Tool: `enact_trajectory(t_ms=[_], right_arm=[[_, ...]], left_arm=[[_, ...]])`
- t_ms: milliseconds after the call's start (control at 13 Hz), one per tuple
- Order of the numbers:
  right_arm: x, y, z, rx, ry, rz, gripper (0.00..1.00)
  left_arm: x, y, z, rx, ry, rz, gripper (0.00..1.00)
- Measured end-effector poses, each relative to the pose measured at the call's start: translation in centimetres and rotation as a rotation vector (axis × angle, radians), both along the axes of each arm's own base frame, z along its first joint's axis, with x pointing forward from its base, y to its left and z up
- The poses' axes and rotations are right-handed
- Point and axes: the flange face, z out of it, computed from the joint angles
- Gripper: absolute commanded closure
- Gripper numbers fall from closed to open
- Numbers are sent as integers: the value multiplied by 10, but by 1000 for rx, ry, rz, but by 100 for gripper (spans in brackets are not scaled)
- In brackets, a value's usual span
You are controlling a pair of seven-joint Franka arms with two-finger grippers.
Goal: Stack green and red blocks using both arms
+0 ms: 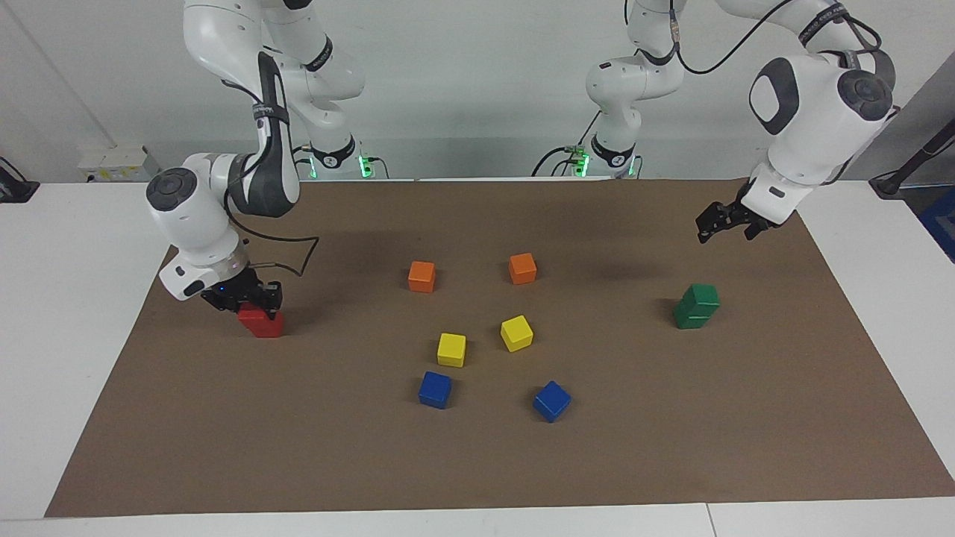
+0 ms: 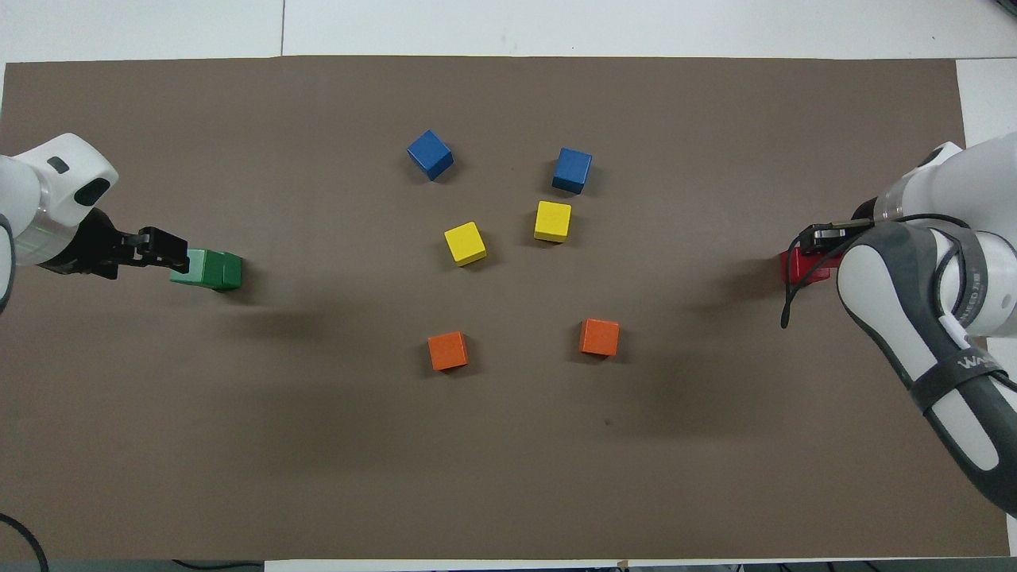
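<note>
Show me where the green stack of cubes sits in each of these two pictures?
Facing view: the green stack stands at the picture's right, below the raised left gripper.
Overhead view: the green stack lies at the picture's left edge, beside that gripper.
Shared landmark: the two yellow cubes mid-mat.

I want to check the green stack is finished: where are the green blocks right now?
The green blocks stand stacked on the brown mat at the left arm's end of the table, with the raised left gripper above them.
</note>
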Motion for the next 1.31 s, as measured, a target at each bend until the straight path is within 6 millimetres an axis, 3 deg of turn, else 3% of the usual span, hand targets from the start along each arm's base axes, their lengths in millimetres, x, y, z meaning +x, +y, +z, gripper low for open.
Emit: enact_trajectory(t_ms=[154,385,462,538,769,1077,1154,1308], right_arm=[[-2,0,-4,1,6,0,100],[-2,0,-5,-1,-13,0,100],[-3,0,-5,-2,-23,0,93],[-4,0,-5,-2,-26,0,1],[-6,0,-9,-1,-20,-2,0],[-8,0,-8,3,13,-2,0],[-6,1,1,6,40,0,0],[4,5,52,13,82,7,0]], left_arm=[[-8,-2,11,4,-3,-3,0],[-12,-7,11,4,17,-12,0],[-12,-10,13,4,24,-19,0],[-13,-16,18,5,29,-30,0],[-16,-28,35,5,24,-51,0],[-17,-18,39,3,17,-35,0],[-17,-21,39,3,14,-39,0],[-15,-27,42,3,-1,-49,0]])
